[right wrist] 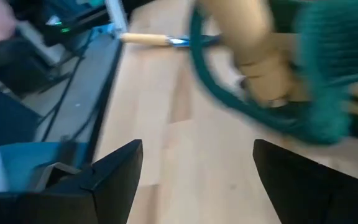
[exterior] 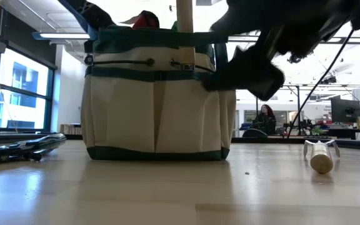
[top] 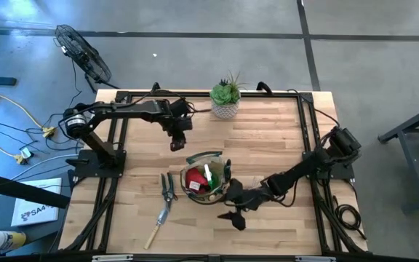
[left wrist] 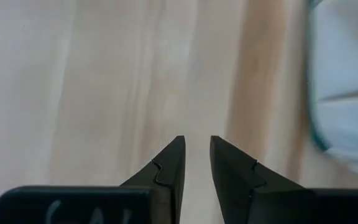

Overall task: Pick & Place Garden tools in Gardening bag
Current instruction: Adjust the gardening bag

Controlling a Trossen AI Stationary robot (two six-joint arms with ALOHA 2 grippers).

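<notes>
The gardening bag (top: 204, 180) stands upright mid-table with a red item (top: 195, 180) and the green spray bottle (top: 211, 177) inside. In the low view (exterior: 158, 94) a pale handle (exterior: 184, 15) sticks up from the bag. Dark pruners (top: 168, 188) and a wooden-handled trowel (top: 158, 220) lie flat on the table to the bag's left. My right gripper (top: 231, 215) is just near-right of the bag, wide open and empty (right wrist: 197, 180), over bare table. My left gripper (top: 177, 142) hovers on the bag's far-left side, empty, its fingertips a narrow gap apart (left wrist: 196, 149).
A green succulent in a white pot (top: 225, 98) stands at the table's far edge. A black frame (top: 122, 138) runs along the table's sides. In the right wrist view the bag's green loop handle (right wrist: 229, 93) and a wooden handle (right wrist: 253, 50) are close ahead.
</notes>
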